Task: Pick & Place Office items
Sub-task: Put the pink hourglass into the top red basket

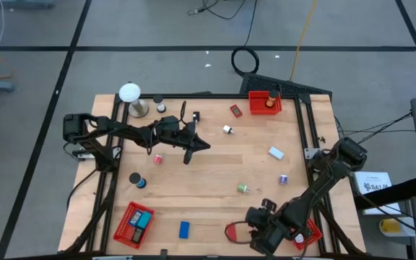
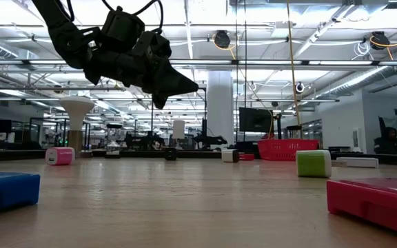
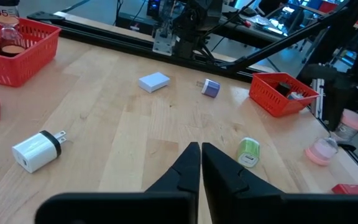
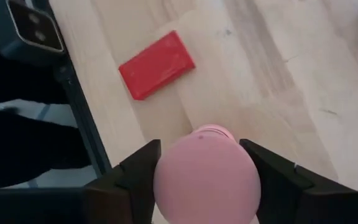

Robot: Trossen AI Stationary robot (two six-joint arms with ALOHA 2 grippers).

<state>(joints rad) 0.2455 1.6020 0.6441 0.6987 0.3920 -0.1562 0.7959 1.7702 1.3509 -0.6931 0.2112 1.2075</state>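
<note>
My right gripper (image 1: pixel 253 231) is at the table's near edge, right of the middle. It points steeply down and is shut on a pink round piece (image 4: pixel 206 180). A flat red block (image 4: pixel 157 64) lies on the wood just left of it. My left gripper (image 3: pixel 201 165) is shut and empty. It hovers above the middle of the table (image 1: pixel 193 146), well clear of the wood in the low view (image 2: pixel 178 86). Loose office items lie flat on the table: a white plug (image 3: pixel 37 149), a green plug (image 3: pixel 248 152), a pale blue block (image 3: pixel 153 81) and a small purple piece (image 3: pixel 211 88). My right gripper has the pink round piece between its two fingers (image 4: pixel 135 180), one against each of its rounded sides (image 4: pixel 166 183). The fingers come from above, slanting down. Whether the piece rests on the table or is lifted, I cannot tell.
Red mesh baskets stand at the far edge (image 1: pixel 266 103), the near left (image 1: pixel 134 224) and the near right corner (image 1: pixel 310 232). A white ball on a metal stand (image 1: pixel 130 95) is at the far left. A blue block (image 1: pixel 184 229) and a blue cylinder (image 1: pixel 136 180) lie near left.
</note>
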